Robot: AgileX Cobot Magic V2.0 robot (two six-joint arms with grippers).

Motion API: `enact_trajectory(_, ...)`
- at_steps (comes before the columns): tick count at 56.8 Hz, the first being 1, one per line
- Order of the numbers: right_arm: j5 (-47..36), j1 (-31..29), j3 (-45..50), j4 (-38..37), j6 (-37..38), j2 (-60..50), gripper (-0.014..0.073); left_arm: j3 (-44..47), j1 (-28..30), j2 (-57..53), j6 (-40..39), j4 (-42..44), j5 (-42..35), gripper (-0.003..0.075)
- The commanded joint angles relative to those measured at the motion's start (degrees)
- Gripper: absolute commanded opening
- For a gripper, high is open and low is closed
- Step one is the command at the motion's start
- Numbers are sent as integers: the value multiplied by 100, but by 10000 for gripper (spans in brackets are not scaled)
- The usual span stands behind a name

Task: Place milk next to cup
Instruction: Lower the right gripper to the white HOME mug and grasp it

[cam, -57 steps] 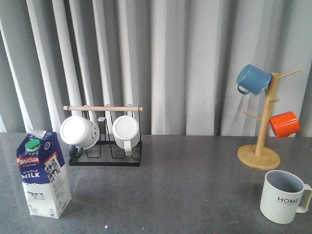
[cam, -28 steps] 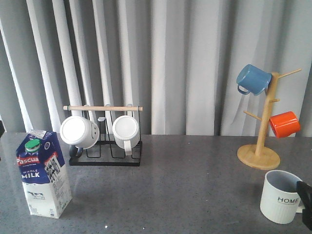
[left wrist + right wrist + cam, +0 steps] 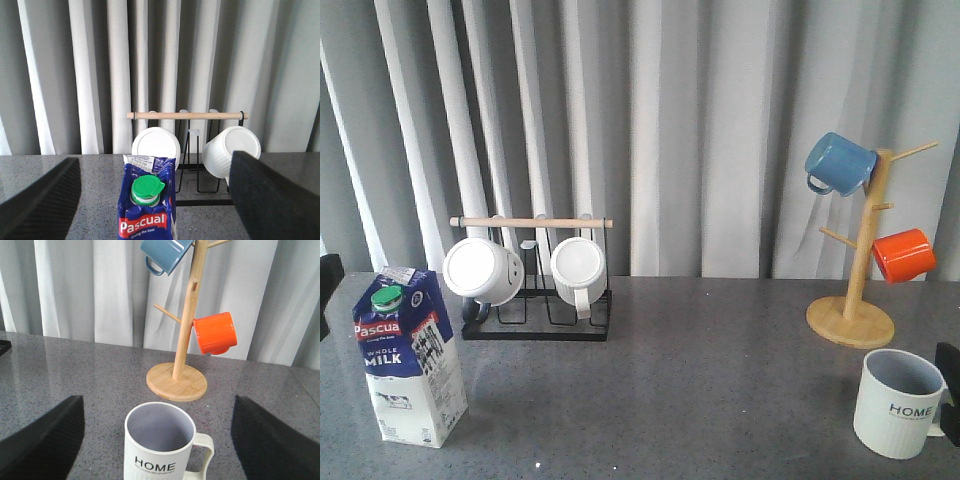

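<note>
Grey curtains (image 3: 720,130) behind grey table (image 3: 700,380)

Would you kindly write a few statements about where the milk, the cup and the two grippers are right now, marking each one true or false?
1. The milk stands upright at the table's left side. True.
2. The cup hangs on the wooden mug tree. False: it stands on the table in front of the tree.
3. The left gripper is open, the milk between its fingers. True.
4. The right gripper is shut on the cup. False: it is open, not touching.
5. The milk stands beside the cup. False: they are far apart.
</note>
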Motion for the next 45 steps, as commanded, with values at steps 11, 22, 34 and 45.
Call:
enact_trajectory(11, -517, -548, -216, 310, 5, 610, 559, -172, -15, -64, 2, -20, -375, 587)
enact_trajectory(22, -951, -1112, -216, -898, 872, 1412, 559, -172, -15, -64, 2, -20, -375, 587)
enact_trajectory(34, -1559, -1501, -216, -1395, 1213, 2179, 559, -172, -15, -64, 2, -20, -375, 587)
enact_trajectory(45, -2167, -1516, -130, -1872, 1225, 2579, 559, -172, -15, -64, 2, -20, -375, 587)
